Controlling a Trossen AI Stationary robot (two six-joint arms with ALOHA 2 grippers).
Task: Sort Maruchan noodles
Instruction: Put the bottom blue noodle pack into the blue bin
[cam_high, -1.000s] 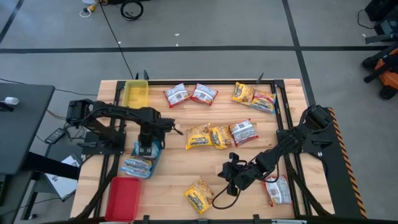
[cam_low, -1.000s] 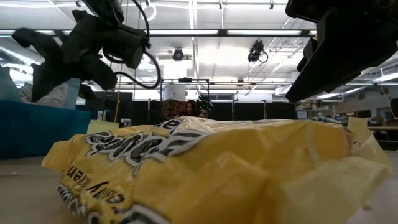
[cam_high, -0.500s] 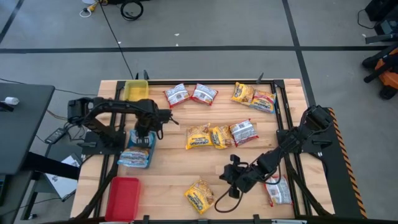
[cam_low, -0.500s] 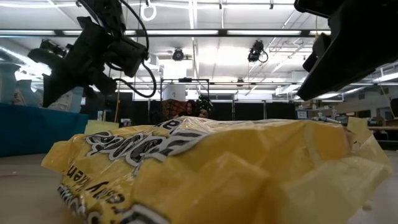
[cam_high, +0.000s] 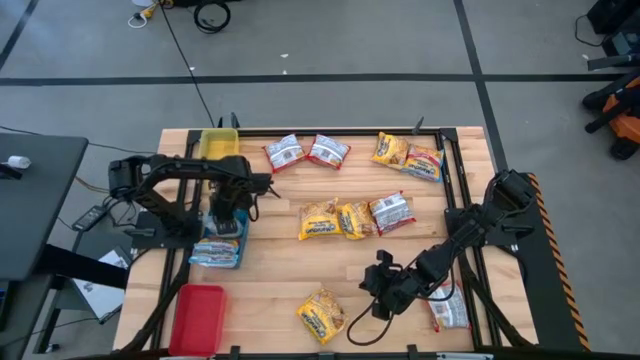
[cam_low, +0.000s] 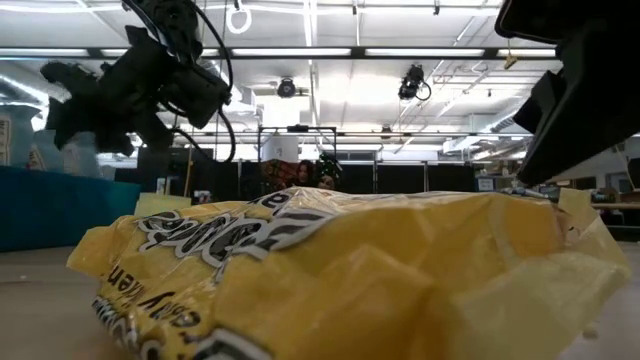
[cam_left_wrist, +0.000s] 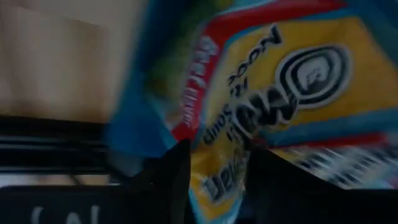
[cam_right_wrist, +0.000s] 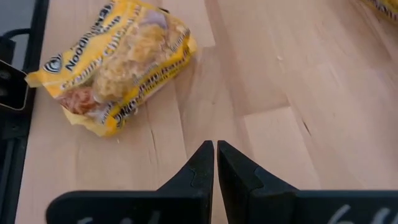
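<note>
The pale blue-white plastic ramen packet (cam_high: 218, 250) lies in a blue tray at the table's left side, between the yellow plastic tray (cam_high: 218, 147) and the red plastic tray (cam_high: 198, 316), its long axis across the table. The left gripper (cam_high: 226, 222) sits directly over its far edge; the left wrist view fills with the wrapper, and whether the fingers pinch it I cannot tell. A second ago this gripper was lower over the packet; it has drawn toward the yellow tray. The right gripper (cam_right_wrist: 215, 163), fingers closed on nothing, has backed away from the yellow crinkled packet (cam_high: 321, 314).

Four cams: top, table-level, two wrist.
Top looks straight down on table (cam_high: 300, 270); low cam sits right behind yellow packet (cam_low: 350, 270), also seen from top (cam_high: 321, 314); wrist cams close-up.
</note>
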